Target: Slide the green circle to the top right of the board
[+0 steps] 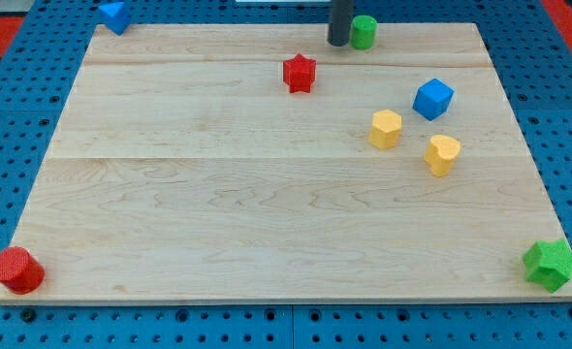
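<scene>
The green circle stands near the top edge of the wooden board, a little right of the middle. My tip is right beside the green circle on its left, touching or nearly touching it. The rod rises out of the view's top.
A red star lies below and left of the tip. A blue cube and two yellow blocks sit at the right. A green star, a red cylinder and a blue block occupy corners.
</scene>
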